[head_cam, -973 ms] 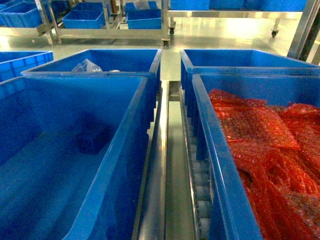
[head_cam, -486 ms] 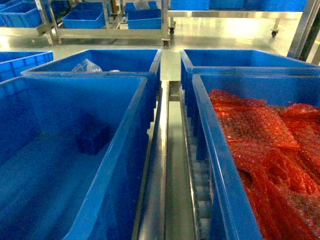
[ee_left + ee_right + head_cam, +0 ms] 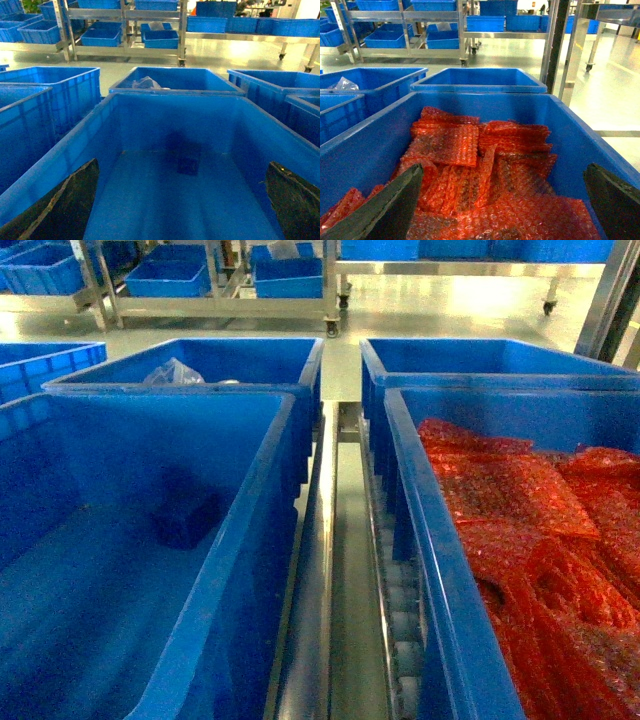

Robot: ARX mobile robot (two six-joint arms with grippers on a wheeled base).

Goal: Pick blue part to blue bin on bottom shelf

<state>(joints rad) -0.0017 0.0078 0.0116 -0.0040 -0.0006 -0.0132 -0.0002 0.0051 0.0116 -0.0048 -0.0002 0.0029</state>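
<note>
We see the blue part (image 3: 189,159) lying on the floor of the blue bin (image 3: 60,150), ahead of the left tool (image 3: 182,220), whose fingers (image 3: 65,205) are spread wide apart and hold nothing. Our right tool (image 3: 500,220) is likewise spread open, empty, above the red bubble-wrap packets (image 3: 470,165) in the neighbouring tote (image 3: 600,150).

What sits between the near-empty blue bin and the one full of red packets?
In the head view, shiny steel rails and white rollers separate the blue bin from the packet bin.
</note>
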